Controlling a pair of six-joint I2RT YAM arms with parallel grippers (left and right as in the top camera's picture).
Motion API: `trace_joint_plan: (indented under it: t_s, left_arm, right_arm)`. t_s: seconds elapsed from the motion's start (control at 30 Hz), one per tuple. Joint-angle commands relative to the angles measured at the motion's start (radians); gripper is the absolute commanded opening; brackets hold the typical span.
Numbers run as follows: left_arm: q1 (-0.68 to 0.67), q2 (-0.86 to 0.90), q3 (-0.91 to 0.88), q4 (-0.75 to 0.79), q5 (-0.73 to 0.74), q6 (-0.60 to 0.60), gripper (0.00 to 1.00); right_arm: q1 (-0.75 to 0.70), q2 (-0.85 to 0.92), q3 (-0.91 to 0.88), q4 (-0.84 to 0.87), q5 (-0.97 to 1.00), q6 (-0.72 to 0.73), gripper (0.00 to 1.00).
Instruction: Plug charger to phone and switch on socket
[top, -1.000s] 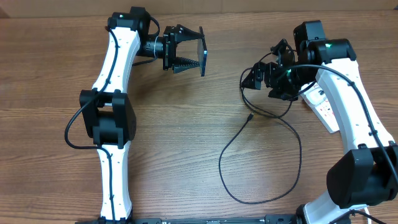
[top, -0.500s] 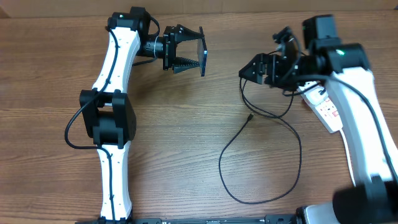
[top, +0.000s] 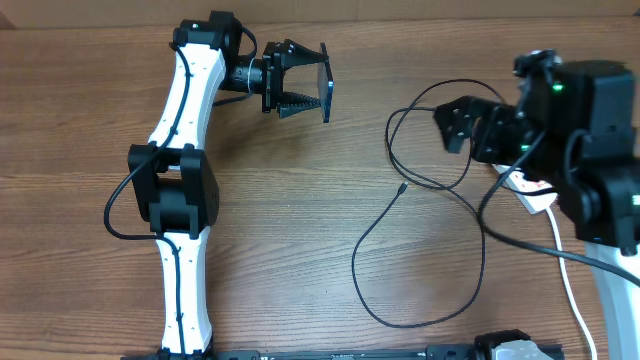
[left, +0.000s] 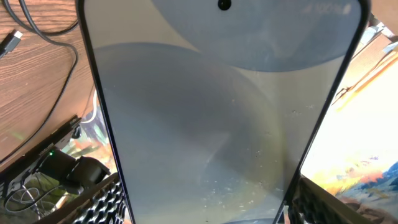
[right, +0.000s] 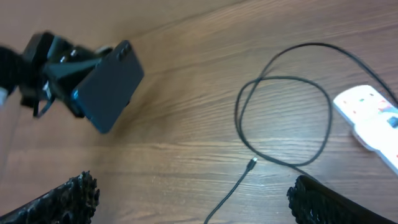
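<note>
My left gripper (top: 300, 92) is shut on the phone (top: 325, 84) and holds it edge-up above the back of the table. In the left wrist view the phone's screen (left: 211, 112) fills the picture between the fingers (left: 202, 208). The charger, a thin black cable (top: 440, 300), loops on the table right of centre, with its small connector (top: 401, 187) lying free; the connector also shows in the right wrist view (right: 252, 165). My right gripper (top: 462, 122) (right: 193, 199) is open and empty, raised high above the cable loop (right: 283, 118). The white socket strip (top: 532, 192) (right: 373, 115) lies at the right, partly hidden under my right arm.
The wooden table (top: 280, 250) carries only the cable and the strip. A thick white cord (top: 572, 290) runs from the strip toward the front right. The left arm's base stands at the front left (top: 180, 300).
My right arm has lifted up and swung right, away from the cable loop, and now looms larger in the overhead view. The left arm and phone have not moved.
</note>
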Motion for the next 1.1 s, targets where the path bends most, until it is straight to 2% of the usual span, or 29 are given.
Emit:
trace_joint_plan:
  t_s: [0.0,0.1,0.2,0.3,0.4,0.47,0.7,0.83,0.93,1.07]
  left_arm:
    - [0.011,0.002,0.031,-0.002,0.063,0.005,0.72]
    - [0.011,0.002,0.031,-0.002,0.063,0.006,0.72]
    - [0.011,0.002,0.031,-0.003,0.063,0.006,0.72]
    - [0.011,0.002,0.031,-0.003,0.063,0.005,0.72]
    - [0.011,0.002,0.031,-0.006,0.063,0.005,0.71]
    - [0.011,0.002,0.031,-0.014,0.063,0.006,0.71]
    - [0.011,0.002,0.031,-0.015,0.063,0.01,0.72]
    - [0.011,0.002,0.031,-0.021,0.063,0.013,0.72]
    - [0.011,0.002,0.031,-0.022,0.063,0.012,0.72]
    - [0.011,0.002,0.031,-0.027,0.063,0.012,0.72]
  right_arm:
    - [0.111,0.013,0.005,0.024,0.047,-0.07,0.99]
    - [0.246,0.032,0.005,0.068,0.195,-0.047,1.0]
    - [0.375,0.072,0.005,0.126,0.389,0.062,1.0]
    - [0.428,0.111,0.005,0.172,0.433,0.097,1.0]
    - [0.458,0.166,0.005,0.227,0.449,0.111,0.98]
    - [0.474,0.209,0.005,0.26,0.456,0.118,0.92]
    - [0.541,0.312,0.005,0.34,0.61,0.119,0.91]
    - [0.571,0.33,0.005,0.4,0.616,0.119,0.88]
    - [0.577,0.343,0.005,0.422,0.616,0.12,0.79]
    - [0.577,0.377,0.005,0.412,0.615,0.172,0.78]
